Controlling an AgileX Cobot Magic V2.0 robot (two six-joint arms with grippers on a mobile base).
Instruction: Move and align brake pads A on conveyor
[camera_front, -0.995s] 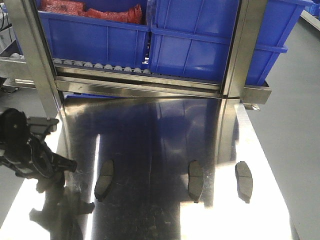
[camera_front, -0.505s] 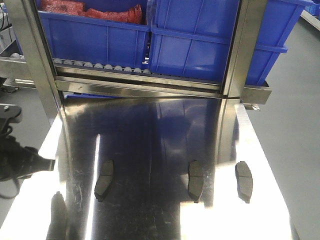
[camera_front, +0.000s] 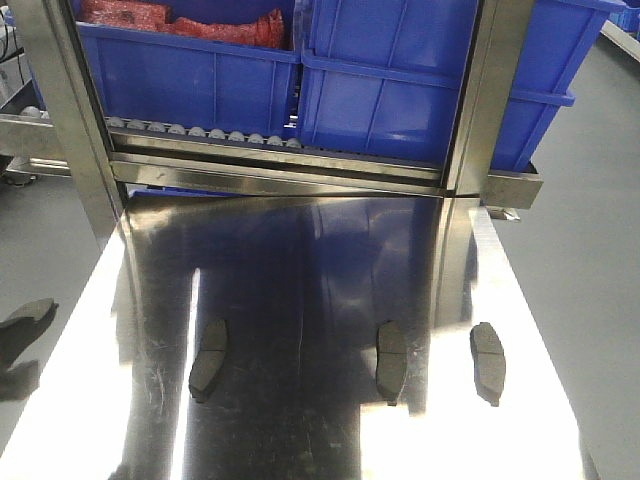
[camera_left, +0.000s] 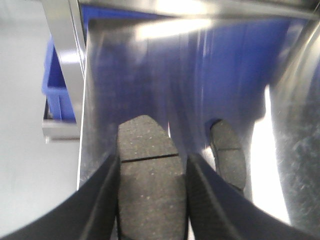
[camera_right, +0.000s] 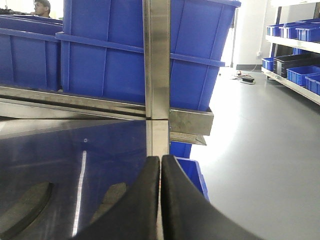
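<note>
Left gripper (camera_left: 152, 161): jaws partway open, clamped on one brake pad (camera_left: 148, 192) by its long edges, with a finger (camera_left: 97, 200) on each side. The pad sticks out past the fingertips, face toward the wrist camera, groove running straight across between the fingers. The front view catches this pad (camera_front: 26, 318) at the far left of frame, off the left edge of the steel table (camera_front: 300, 260). The gripper itself is only partly in that frame.

Ahead and right of the left fingertips, a second pad (camera_left: 227, 157) lies flat on the table. The front view shows three loose pads on the table in a rough row: left one (camera_front: 208, 358), middle one (camera_front: 391, 360), right one (camera_front: 487, 362).

Right gripper (camera_right: 160, 165): fingers pressed together along their length, nothing between them. Below-left of the tips are two dark rounded shapes on the table, too cropped to identify. Straight beyond the tips are a steel post (camera_right: 156, 60) and blue bins (camera_right: 100, 50).
</note>
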